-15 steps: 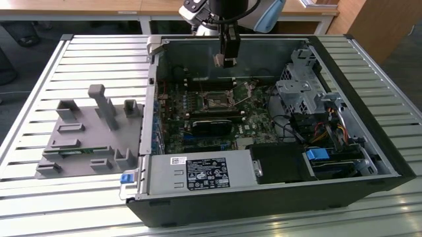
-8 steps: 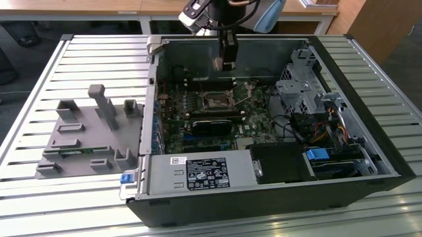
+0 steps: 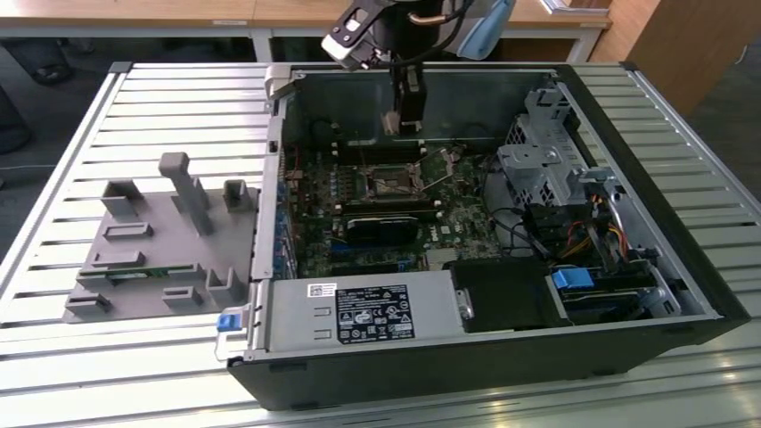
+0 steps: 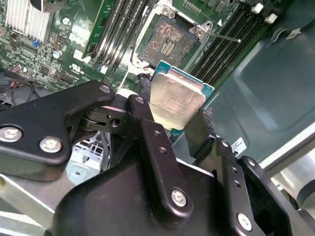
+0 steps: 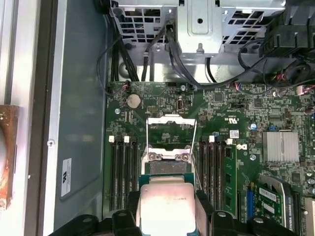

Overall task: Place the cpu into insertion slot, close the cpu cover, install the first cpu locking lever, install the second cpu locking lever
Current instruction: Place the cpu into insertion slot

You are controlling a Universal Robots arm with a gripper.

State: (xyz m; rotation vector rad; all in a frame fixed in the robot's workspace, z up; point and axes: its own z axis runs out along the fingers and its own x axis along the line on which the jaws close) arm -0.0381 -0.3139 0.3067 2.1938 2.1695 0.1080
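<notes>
My gripper (image 3: 402, 114) hangs inside the open computer case, shut on the cpu (image 3: 390, 123), a small silvery square chip. In both wrist views the cpu (image 4: 176, 101) (image 5: 167, 206) sits between the black fingers (image 4: 142, 115), held by two opposite edges, above the board and apart from it. The insertion slot (image 4: 167, 42) (image 3: 390, 185) lies open just beyond the chip, its contact field bare. The cpu cover (image 5: 171, 119) stands swung up to the right of the slot in the exterior view. A thin locking lever (image 4: 224, 37) sticks out beside the slot.
Black memory slots (image 5: 123, 172) run on both sides of the socket. A metal drive cage (image 3: 541, 169) and cables fill the exterior view's right, and a power supply (image 3: 363, 312) lies at the front. A grey fixture (image 3: 155, 241) stands on the slatted table at that view's left.
</notes>
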